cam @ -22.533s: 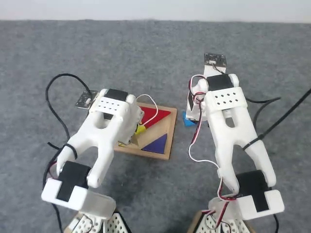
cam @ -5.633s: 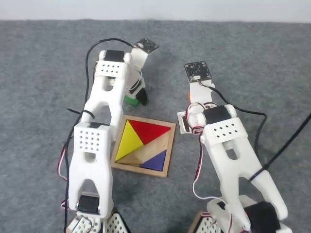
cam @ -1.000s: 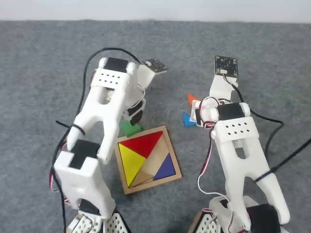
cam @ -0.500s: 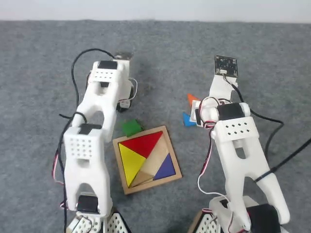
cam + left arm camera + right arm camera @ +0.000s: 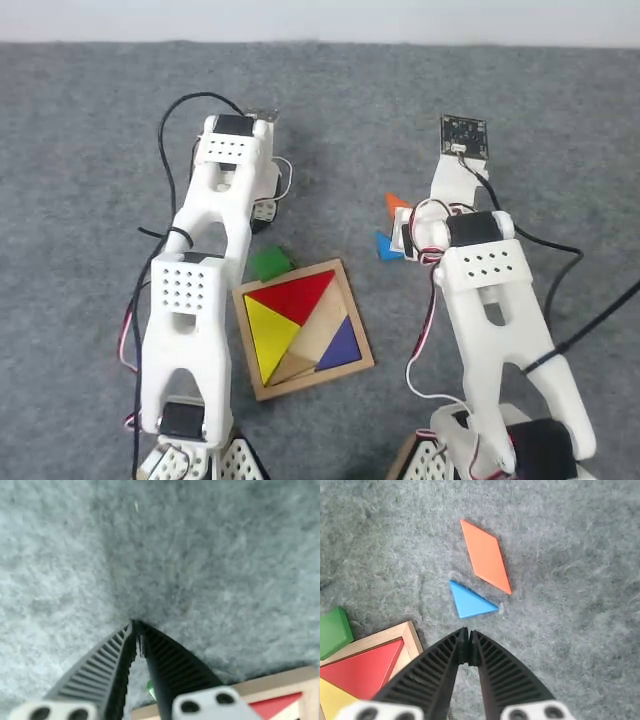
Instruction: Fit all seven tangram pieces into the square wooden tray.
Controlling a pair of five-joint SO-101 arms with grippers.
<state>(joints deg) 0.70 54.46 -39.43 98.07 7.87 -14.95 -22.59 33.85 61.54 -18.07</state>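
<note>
**High view with both wrist views.** The square wooden tray (image 5: 285,279) lies on the grey carpet (image 5: 90,130) between the two arms, turned at an angle to them; inside it sit a red triangle (image 5: 295,296), a yellow triangle (image 5: 264,330) and a violet-blue triangle (image 5: 341,346); the red and yellow ones meet edge to edge, and a plain wood-coloured area separates them from the violet-blue one. The green piece (image 5: 269,264) lies on the carpet outside the tray, just beside its far rim; whether it touches the rim cannot be told. The orange parallelogram (image 5: 486,556) and the small blue triangle (image 5: 470,601) lie on the carpet on the right arm's side of the tray, near each other but apart, and clear of the tray. The left gripper (image 5: 135,628) hangs over bare carpet beyond the tray and the green piece; its jaws are pressed together at the tips and grasp nothing. The right gripper (image 5: 469,633) hangs over the carpet near the small blue triangle, beside the tray's corner; its jaws likewise meet tip to tip, with nothing between them.
</note>
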